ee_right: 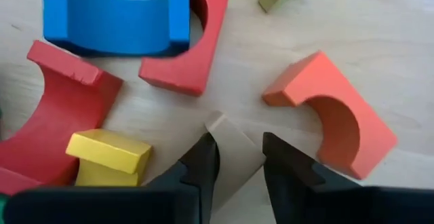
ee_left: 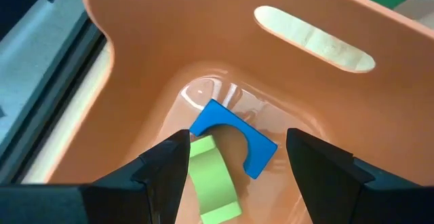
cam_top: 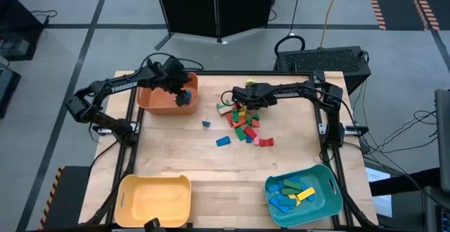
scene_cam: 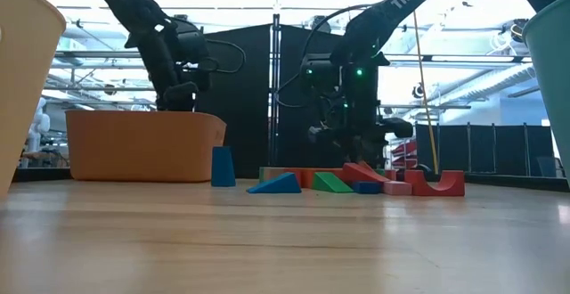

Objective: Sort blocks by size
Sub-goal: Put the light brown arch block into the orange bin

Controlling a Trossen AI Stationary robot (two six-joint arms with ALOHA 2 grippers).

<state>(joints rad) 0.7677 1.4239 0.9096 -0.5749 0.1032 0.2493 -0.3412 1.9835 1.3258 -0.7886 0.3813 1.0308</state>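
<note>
The right end effector (ee_right: 234, 161) is low over the heap of blocks (cam_top: 245, 123) on the bench (cam_top: 211, 169), its fingers (ee_right: 203, 166) closing on a plain wooden block (ee_right: 234, 153), with a narrow gap visible on one side. Only the right wrist view shows this block; from above the arm covers it. Close around it lie a yellow block (ee_right: 108, 157), an orange arch (ee_right: 336, 115), red arches (ee_right: 57, 112) and a blue arch (ee_right: 115, 13), several cut off at the frame edge. In the low view the end effector is a dark shape behind the heap, its fingers hard to make out. The right arm reaches in horizontally from the bench's right edge.

The left end effector (ee_left: 237, 159) hangs with fingers well apart inside the orange bin (cam_top: 158, 100), above a blue arch (ee_left: 234, 137) and a green block (ee_left: 213, 183) on its floor. The left arm bends in from the left edge.

A teal bin (cam_top: 330, 197) holding blue and yellow blocks and a yellow bin (cam_top: 126, 197) sit far from both
</note>
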